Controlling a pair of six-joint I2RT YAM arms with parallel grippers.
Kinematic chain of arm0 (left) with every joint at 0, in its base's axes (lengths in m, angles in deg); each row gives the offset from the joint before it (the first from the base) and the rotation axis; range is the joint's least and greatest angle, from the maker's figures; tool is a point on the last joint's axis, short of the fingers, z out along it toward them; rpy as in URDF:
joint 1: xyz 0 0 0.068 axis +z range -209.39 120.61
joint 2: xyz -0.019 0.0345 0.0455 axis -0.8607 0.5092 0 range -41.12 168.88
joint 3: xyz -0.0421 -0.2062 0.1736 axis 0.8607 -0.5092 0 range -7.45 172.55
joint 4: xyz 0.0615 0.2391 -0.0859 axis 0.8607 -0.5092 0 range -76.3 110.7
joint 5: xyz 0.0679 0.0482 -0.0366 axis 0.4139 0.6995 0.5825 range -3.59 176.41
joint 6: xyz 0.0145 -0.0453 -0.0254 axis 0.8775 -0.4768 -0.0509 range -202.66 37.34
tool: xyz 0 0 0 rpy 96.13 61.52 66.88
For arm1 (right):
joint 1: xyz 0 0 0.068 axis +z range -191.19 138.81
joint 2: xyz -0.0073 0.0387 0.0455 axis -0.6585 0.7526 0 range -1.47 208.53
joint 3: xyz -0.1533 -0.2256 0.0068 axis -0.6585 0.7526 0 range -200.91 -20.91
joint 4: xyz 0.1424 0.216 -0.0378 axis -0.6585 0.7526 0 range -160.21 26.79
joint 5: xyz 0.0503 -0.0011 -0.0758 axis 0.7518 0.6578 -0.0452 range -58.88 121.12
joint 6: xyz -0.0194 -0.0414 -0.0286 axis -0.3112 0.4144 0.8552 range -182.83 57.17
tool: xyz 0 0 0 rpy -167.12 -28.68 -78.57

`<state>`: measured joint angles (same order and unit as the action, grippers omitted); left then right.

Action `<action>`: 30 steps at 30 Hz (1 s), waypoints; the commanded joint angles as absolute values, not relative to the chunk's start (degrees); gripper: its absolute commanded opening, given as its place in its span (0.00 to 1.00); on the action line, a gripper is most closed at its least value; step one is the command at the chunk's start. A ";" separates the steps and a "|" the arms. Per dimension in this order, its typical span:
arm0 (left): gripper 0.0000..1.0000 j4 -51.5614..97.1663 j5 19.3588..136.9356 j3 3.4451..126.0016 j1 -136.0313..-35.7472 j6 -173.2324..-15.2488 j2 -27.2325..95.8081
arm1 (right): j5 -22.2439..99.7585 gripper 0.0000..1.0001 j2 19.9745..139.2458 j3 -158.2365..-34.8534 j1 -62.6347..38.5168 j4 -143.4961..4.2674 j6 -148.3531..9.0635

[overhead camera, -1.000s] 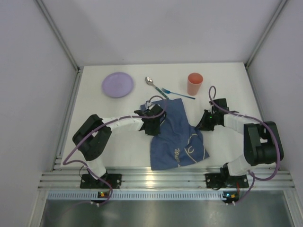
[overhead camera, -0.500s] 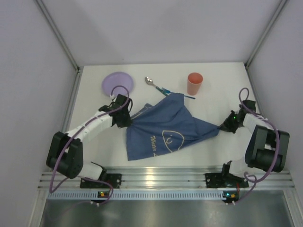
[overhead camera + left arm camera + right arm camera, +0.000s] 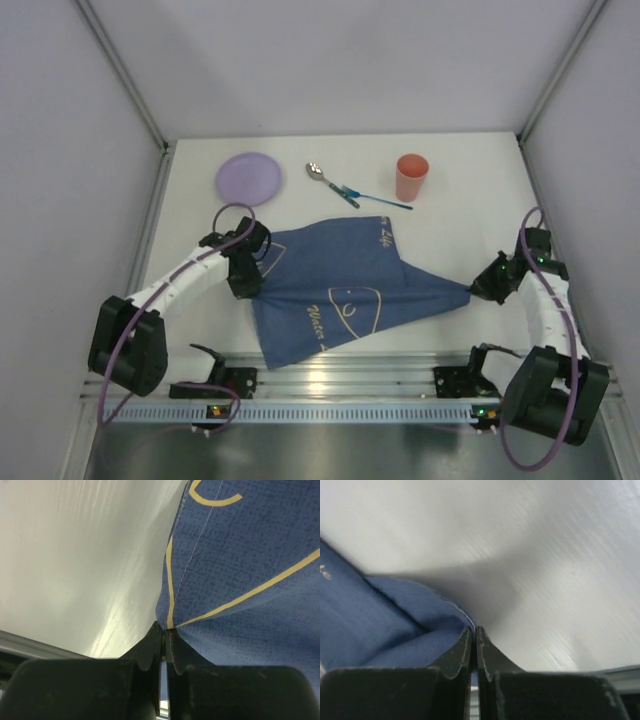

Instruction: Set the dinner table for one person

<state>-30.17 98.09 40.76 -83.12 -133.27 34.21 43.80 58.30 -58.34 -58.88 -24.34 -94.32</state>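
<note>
The dinner table (image 3: 480,215) lay beneath the blue cloth (image 3: 340,285) stretched between our left gripper (image 3: 250,288) and right gripper (image 3: 474,290), each pinching a corner.

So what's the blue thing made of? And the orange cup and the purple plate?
The blue cloth looks like woven fabric, matte: it folds and creases, and the left wrist view shows fine weave and a stitched seam. The orange cup and purple plate are probably plastic: smooth, even colour, though from above I cannot be sure.
</note>
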 commanded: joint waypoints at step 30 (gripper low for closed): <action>0.37 -20.00 99.24 59.09 -81.19 -119.58 63.38 | 61.88 0.96 97.57 -79.81 -34.70 -46.12 -89.46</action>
